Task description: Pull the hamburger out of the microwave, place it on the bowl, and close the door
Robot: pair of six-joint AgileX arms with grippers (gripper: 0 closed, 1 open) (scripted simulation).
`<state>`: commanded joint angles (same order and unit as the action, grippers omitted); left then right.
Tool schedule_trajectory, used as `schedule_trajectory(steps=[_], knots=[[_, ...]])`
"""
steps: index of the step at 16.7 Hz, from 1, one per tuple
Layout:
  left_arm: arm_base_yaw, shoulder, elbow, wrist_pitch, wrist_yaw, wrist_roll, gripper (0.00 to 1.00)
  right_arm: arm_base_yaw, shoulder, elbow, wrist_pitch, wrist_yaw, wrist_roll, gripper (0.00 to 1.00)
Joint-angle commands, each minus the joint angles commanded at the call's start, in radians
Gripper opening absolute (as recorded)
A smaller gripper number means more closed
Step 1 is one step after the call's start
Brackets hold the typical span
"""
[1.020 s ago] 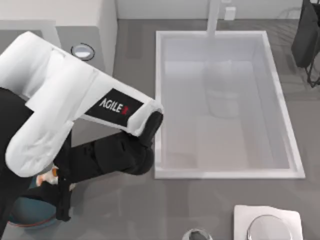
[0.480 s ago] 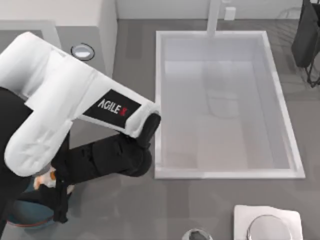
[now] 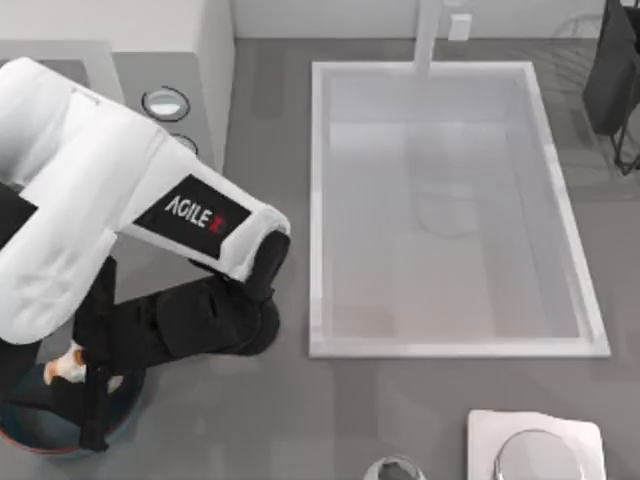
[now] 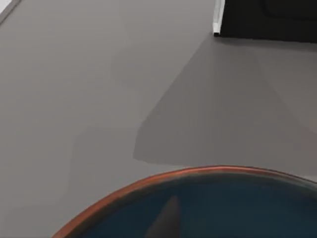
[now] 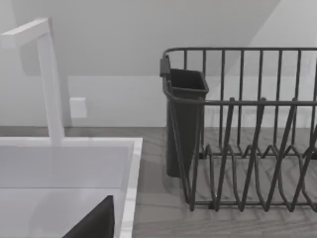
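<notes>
Nearest, left gripper (image 3: 88, 385) hovers over the round dark teal-blue bowl w/ reddish rim (image 3: 25, 440), pinching the small cream-and-orange hamburger (image 3: 68, 364). Placing and door closing remain, probably. Farther: boxy white-grey microwave (image 3: 170, 60).

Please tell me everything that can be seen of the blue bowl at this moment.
The bowl is round and shallow, dark teal-blue inside with a thin reddish rim, and looks glossy. It sits upright on the grey counter at the near left corner of the top view, largely covered by the left arm. The hamburger is just above its far edge. The left wrist view shows its rim from close.
</notes>
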<state>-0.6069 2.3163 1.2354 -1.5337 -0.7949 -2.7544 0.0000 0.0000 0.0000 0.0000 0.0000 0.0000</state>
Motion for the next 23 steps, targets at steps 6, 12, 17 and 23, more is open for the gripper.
schedule_trajectory(steps=[6, 12, 17, 23], knots=[[0.014, 0.022, -0.034, 0.031, -0.013, 0.008, 0.00, 0.000, 0.000, 0.000, 0.000, 0.000, 0.000, 1.00], [0.014, 0.022, -0.034, 0.031, -0.013, 0.008, 0.30, 0.000, 0.000, 0.000, 0.000, 0.000, 0.000, 1.00], [0.014, 0.022, -0.034, 0.031, -0.013, 0.008, 0.68, 0.000, 0.000, 0.000, 0.000, 0.000, 0.000, 1.00], [0.014, 0.022, -0.034, 0.031, -0.013, 0.008, 1.00, 0.000, 0.000, 0.000, 0.000, 0.000, 0.000, 1.00]])
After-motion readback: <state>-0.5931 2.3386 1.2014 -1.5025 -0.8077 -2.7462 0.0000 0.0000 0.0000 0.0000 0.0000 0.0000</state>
